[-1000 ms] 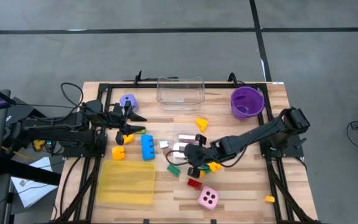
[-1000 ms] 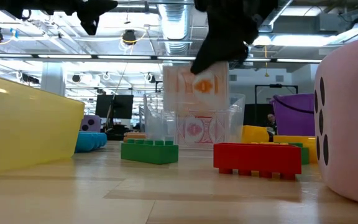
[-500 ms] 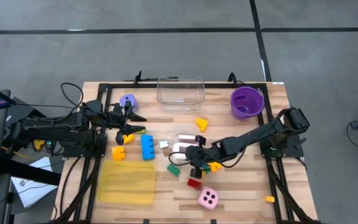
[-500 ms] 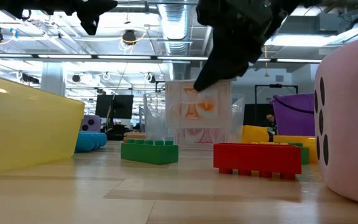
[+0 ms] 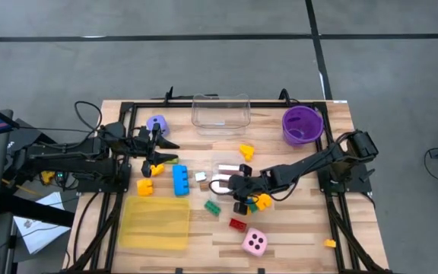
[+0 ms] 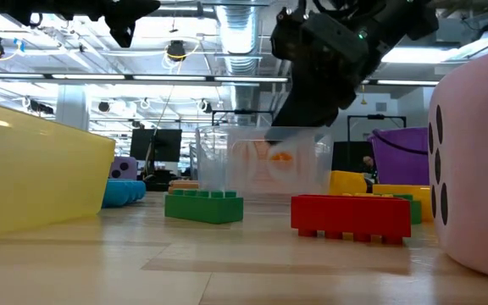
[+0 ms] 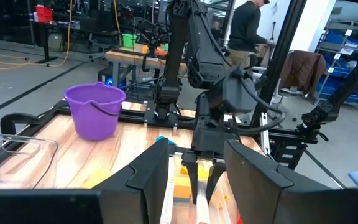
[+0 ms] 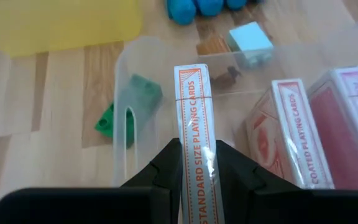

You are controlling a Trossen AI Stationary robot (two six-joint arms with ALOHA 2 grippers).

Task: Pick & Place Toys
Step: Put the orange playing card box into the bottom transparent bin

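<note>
Wood table (image 5: 295, 228) | right gripper (image 8: 194, 163) jaws clamped on card pack (image 8: 193, 140), "STANDARD SIZE PLAYING CARDS" | left gripper (image 5: 166, 151) jaws apart

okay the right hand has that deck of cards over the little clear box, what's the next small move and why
Probably lower a little more, then open. The right hand is shut on the card deck, held on edge inside the small clear box beside two other decks, and whether it rests on the floor isn't clear.

Grey floor (image 5: 204, 68), perhaps concrete
</note>
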